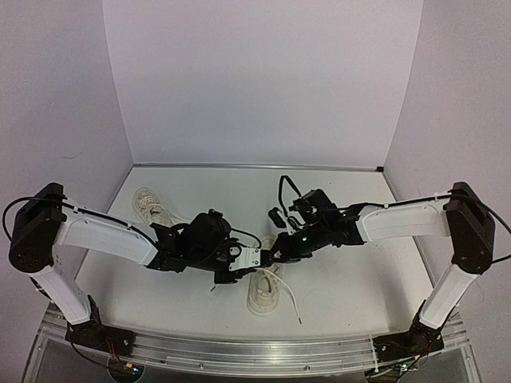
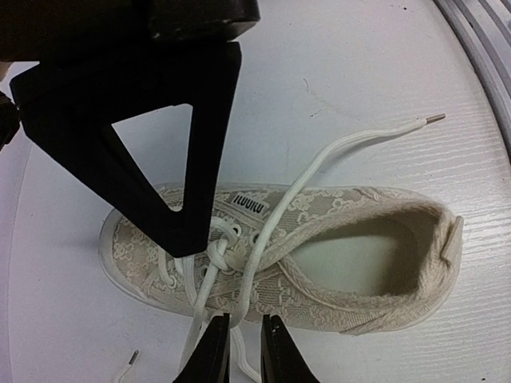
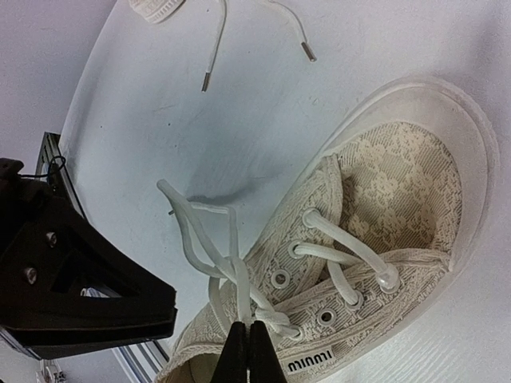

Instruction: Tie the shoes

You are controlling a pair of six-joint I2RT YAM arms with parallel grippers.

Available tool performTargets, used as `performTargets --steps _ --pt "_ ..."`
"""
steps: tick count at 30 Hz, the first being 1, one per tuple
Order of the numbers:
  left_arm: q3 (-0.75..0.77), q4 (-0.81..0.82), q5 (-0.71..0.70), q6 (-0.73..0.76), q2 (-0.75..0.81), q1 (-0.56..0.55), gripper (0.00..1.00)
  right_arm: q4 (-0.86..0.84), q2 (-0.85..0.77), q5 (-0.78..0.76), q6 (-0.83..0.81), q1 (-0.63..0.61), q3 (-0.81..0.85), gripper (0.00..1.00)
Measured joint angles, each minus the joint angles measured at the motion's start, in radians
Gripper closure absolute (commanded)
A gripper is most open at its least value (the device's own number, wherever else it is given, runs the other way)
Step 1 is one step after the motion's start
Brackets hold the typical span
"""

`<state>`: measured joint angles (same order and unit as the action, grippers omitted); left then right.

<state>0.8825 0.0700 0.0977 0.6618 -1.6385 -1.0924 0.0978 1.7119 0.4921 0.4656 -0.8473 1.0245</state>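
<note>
We see two shoes on the table point(image 1: 359, 279): the near shoe point(image 1: 266, 289) sits mid-table toward the front edge, and the far shoe point(image 1: 152, 206) lies well behind it, to the left. Above the near shoe the left gripper point(image 1: 259, 257) comes in from the left and the right gripper point(image 1: 279, 254) from the right, just beside each other. The lace point(image 2: 319, 163) runs from the near shoe into both grippers' tips. One lace end point(image 1: 294, 307) trails on the table, right of that shoe.

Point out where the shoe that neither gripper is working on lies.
In the top view the far shoe lies at the table's back left, just behind the left arm, apart from the near shoe at centre front.
</note>
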Motion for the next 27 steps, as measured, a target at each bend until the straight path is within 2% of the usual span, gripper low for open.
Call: performTargets --steps 8,27 --pt "0.027 0.002 -0.013 0.029 -0.063 0.0 0.85 0.0 0.0 0.023 0.0 0.006 0.0 1.0" --pt "0.053 0.037 -0.048 0.042 -0.104 0.0 0.83 0.0 0.001 0.047 0.0 0.011 0.0 1.0"
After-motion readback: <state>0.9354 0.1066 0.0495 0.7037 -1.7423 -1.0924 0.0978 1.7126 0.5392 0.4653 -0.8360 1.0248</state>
